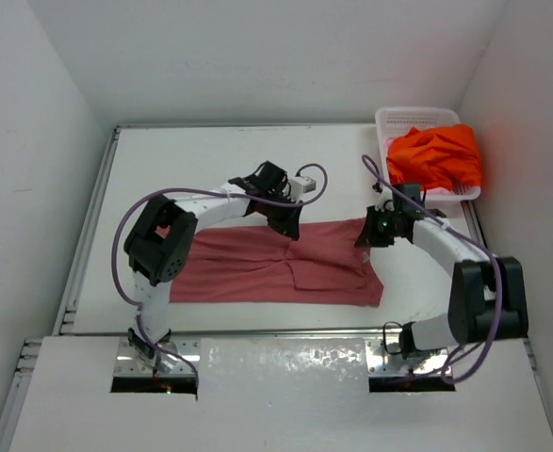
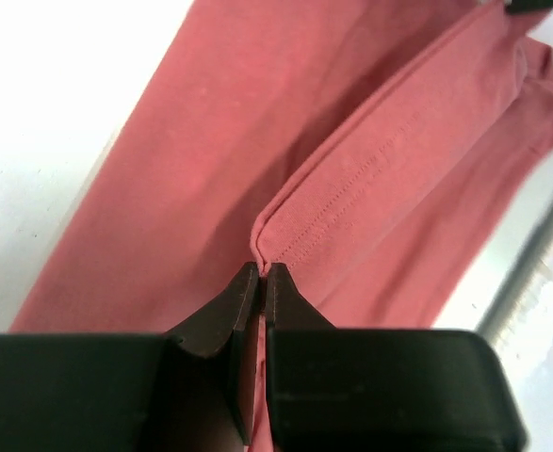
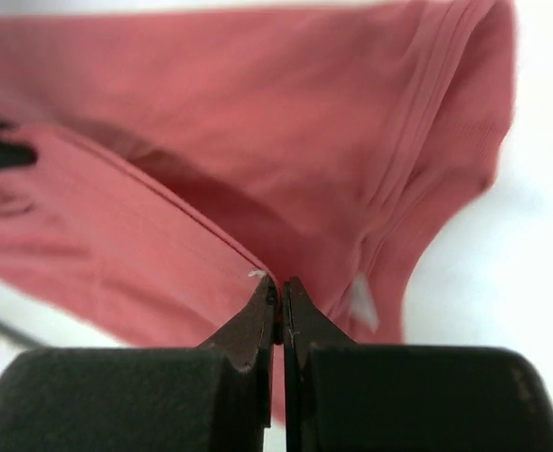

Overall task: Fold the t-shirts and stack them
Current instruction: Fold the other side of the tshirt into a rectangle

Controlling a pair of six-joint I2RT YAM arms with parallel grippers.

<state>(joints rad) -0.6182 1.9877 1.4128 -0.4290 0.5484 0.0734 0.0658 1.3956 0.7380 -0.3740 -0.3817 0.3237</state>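
Note:
The rose-red t-shirt [image 1: 276, 268] lies spread across the middle of the table, part folded over itself. My left gripper [image 1: 288, 226] is shut on the edge of its folded-over layer near the middle; the left wrist view shows the pinched hem of the shirt [image 2: 351, 188] at my left gripper's [image 2: 264, 270] tips. My right gripper [image 1: 365, 235] is shut on the folded-over layer near the shirt's right end; the right wrist view shows the fabric [image 3: 210, 188] held at my right gripper's [image 3: 280, 282] tips. The bright orange t-shirt [image 1: 436, 155] sits bunched in the basket. The light pink shirt is partly in view beside it.
A white perforated basket [image 1: 398, 121] stands at the back right corner of the table. White walls enclose the table on three sides. A metal rail runs along the table's left edge [image 1: 88, 226].

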